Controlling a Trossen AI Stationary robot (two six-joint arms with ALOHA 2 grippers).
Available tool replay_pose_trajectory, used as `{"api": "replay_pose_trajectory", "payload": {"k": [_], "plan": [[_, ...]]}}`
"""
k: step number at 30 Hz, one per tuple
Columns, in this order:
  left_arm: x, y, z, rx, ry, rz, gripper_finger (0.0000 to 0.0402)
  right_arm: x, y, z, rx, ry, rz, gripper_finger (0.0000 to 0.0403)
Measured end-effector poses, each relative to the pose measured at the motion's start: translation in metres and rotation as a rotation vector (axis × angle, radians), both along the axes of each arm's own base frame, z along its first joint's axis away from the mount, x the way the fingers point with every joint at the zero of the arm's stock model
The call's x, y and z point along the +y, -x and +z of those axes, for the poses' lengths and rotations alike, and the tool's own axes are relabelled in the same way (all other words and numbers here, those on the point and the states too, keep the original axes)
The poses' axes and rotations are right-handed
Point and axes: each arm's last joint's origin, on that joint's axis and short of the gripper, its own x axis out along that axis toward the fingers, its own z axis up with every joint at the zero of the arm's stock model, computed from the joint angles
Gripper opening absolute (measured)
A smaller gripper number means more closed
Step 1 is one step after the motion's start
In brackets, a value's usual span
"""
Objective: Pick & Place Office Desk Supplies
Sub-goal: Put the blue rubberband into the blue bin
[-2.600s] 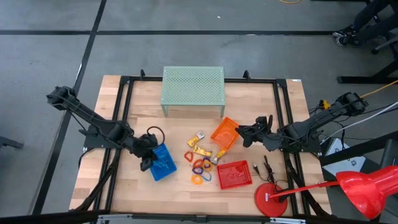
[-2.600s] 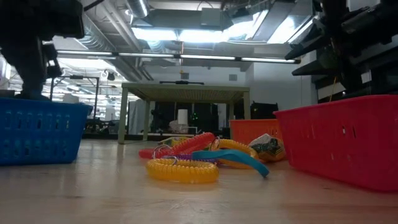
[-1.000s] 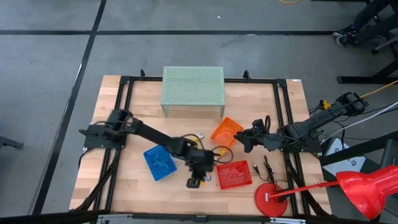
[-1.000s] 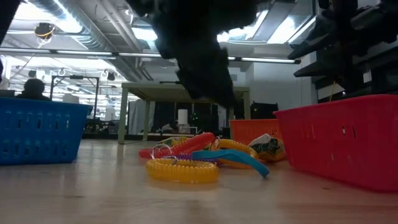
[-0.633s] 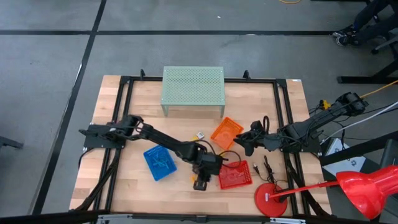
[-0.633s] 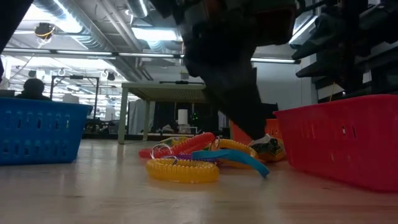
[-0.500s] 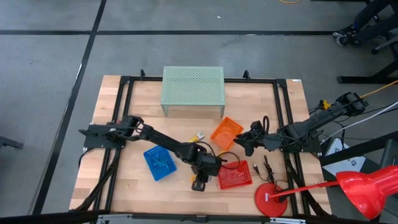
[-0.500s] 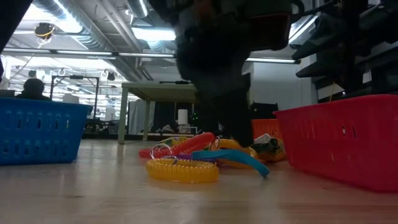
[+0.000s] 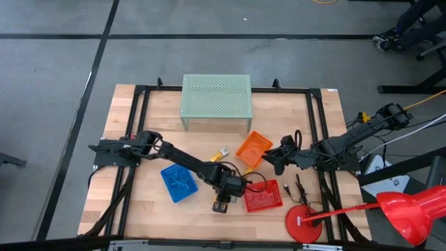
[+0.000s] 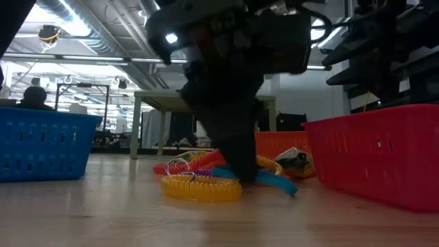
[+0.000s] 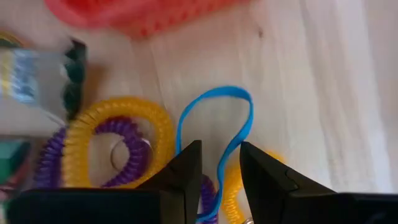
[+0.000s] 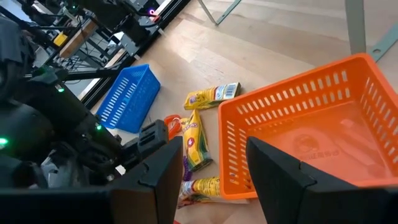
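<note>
Now that the left gripper [image 11: 219, 171] has dropped from over the blue basket [image 9: 178, 183] down onto the pile of loops [image 9: 221, 187] at about 6 o'clock on the table, its fingers sit narrowly apart straddling the blue loop [image 11: 233, 124], not pinching yet. Grab looks imminent. Right gripper [image 12: 211, 162] waits open by the orange basket [image 12: 298, 149].

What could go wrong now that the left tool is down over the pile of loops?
1. The left tool straddles the blue loop, which lies among the yellow coil and purple coil; closing may snag a neighbour too.
2. The red basket sits close beside the pile, so a sideways move could nudge it.
3. The right tool waits open by the orange basket, near the left arm's likely path.
</note>
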Motion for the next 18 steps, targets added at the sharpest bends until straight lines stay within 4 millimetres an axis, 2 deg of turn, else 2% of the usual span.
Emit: {"api": "replay_pose_trajectory", "payload": {"k": [10, 16, 18], "plan": [[-0.01, -0.002, -0.008, -0.004, 0.075, -0.051, 0.0079, -0.003, -0.001, 0.0, -0.002, -0.001, -0.018, 0.0178], [-0.012, -0.001, -0.008, 0.025, 0.092, -0.01, 0.0016, -0.007, -0.003, 0.0, -0.003, -0.001, -0.041, 0.0178], [-0.009, -0.001, -0.005, 0.029, 0.102, 0.019, 0.0006, -0.008, -0.003, 0.0, -0.003, -0.001, -0.047, 0.0178]]}}
